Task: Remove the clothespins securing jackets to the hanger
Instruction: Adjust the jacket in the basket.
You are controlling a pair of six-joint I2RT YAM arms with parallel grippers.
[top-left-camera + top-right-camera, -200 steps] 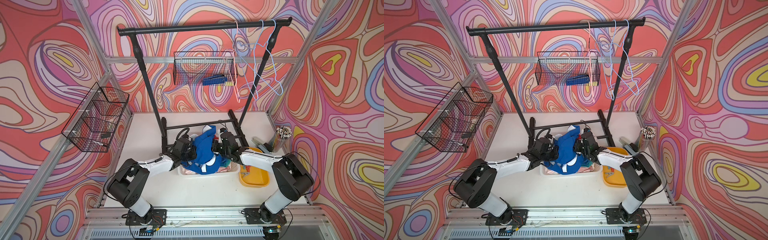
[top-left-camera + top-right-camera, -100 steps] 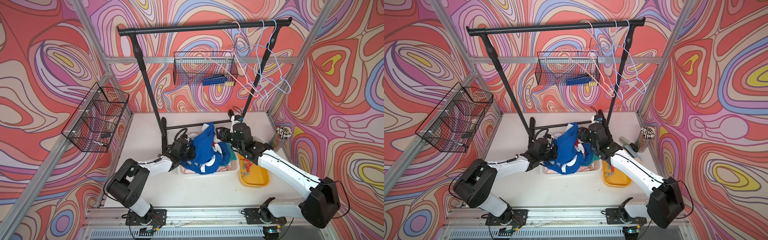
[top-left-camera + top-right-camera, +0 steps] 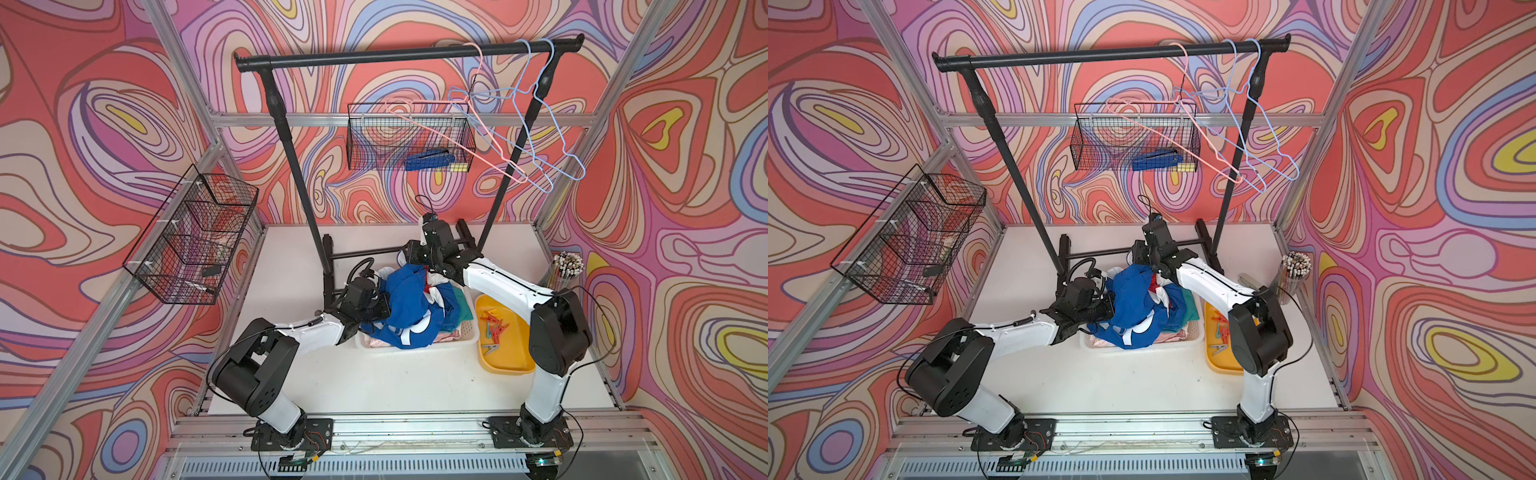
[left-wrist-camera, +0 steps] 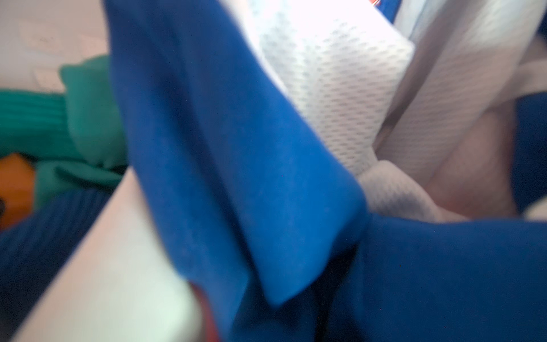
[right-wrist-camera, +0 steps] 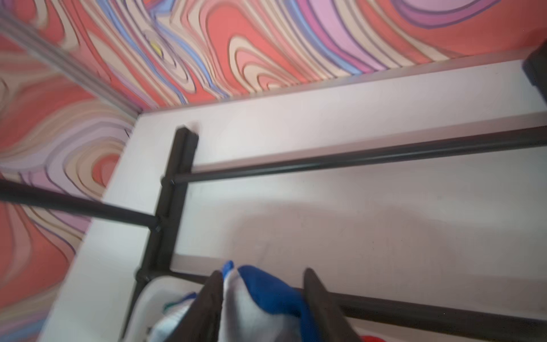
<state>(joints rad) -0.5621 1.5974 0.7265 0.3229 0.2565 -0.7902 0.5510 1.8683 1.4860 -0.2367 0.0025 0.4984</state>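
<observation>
The left fingers (image 3: 383, 308) clamp the blue hooded jacket (image 3: 405, 299); the right fingers (image 5: 211, 308) straddle its fold, grip unclear.

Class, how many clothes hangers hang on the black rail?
3, all on the rail near its right end: a pink hanger, a blue hanger beside it, a second blue hanger outermost. None seems hidden.

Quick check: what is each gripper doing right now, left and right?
Left gripper: closed, pinching the blue jacket.
Right gripper: jaws either side of the blue jacket's fabric; whether it is clamped cannot be told.
</observation>
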